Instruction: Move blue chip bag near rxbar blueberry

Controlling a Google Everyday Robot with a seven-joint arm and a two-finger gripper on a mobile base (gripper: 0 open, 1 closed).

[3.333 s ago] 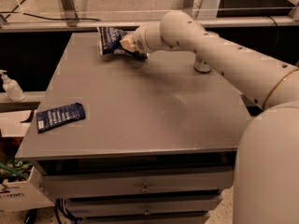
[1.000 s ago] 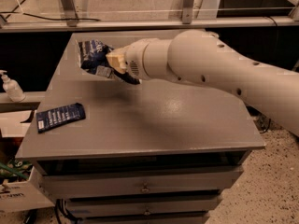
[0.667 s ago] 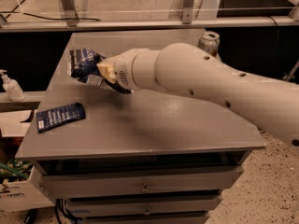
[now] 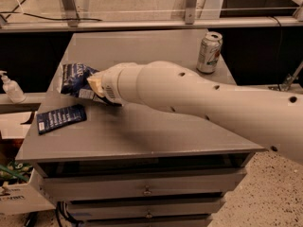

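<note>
Since the frame a moment ago your gripper (image 4: pixel 94 85) has carried the bag (image 4: pixel 73 77) further left and nearer, so it now sits just beyond the bar (image 4: pixel 60 118), with a narrow strip of table (image 4: pixel 142 131) showing between them. The bar has not shifted; it lies flat near the table's near left corner, label side up. The arm (image 4: pixel 189 91) has dropped lower across the view, and you can now see the whole can (image 4: pixel 209 52), where before its lower part was covered.

The can stands upright at the far right of the table, well apart from the bag and the bar; you cannot see what is in it. Under the table top, the drawer (image 4: pixel 142 189) is closed, so its contents are hidden from you. A pump bottle (image 4: pixel 10 86) stands off the table on the left.

Your jaws are closed narrowly on the right end of the bag, pinching its dark wrapping. The bag sticks out to the left of the gripper, tilted; you cannot tell whether its underside touches the table
</note>
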